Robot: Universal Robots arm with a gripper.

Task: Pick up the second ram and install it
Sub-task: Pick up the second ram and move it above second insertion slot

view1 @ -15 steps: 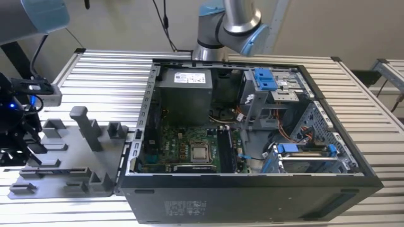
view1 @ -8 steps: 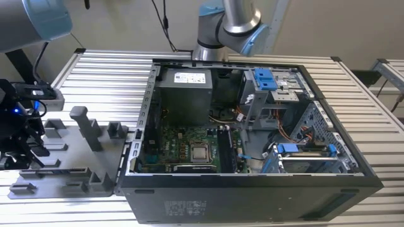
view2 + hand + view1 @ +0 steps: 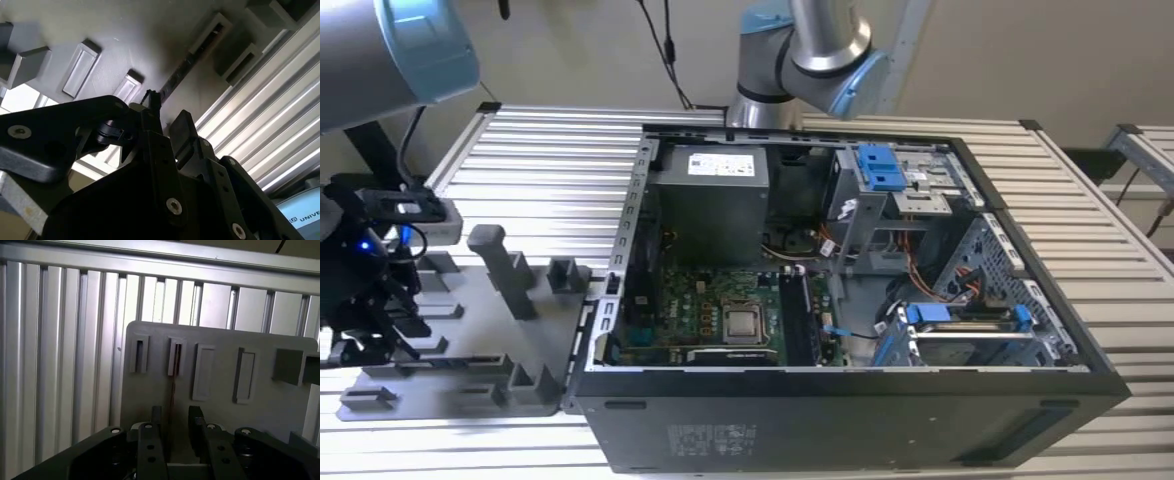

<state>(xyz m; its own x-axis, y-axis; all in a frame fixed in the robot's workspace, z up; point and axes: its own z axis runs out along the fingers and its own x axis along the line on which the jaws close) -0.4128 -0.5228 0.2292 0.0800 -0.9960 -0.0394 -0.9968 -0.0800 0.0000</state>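
Observation:
The second ram [image 3: 173, 382] stands on edge in a slot of the grey holder tray [image 3: 280, 405], seen as a thin dark strip. My gripper [image 3: 173, 417] is open and straddles it, one finger on each side with a gap to the board. In the second wrist view the ram [image 3: 179, 72] runs away from the gripper [image 3: 167, 110] across the tray [image 3: 125, 35]. In the exterior view the gripper [image 3: 380, 320] hangs low over the tray [image 3: 480, 385] at the exterior view's left.
An open computer case [image 3: 1067, 395] lies in the middle of the ribbed metal table [image 3: 520, 150], its motherboard [image 3: 720, 310] facing up. Upright posts [image 3: 500, 265] rise from the tray. A second robot arm [image 3: 801, 50] stands behind the case.

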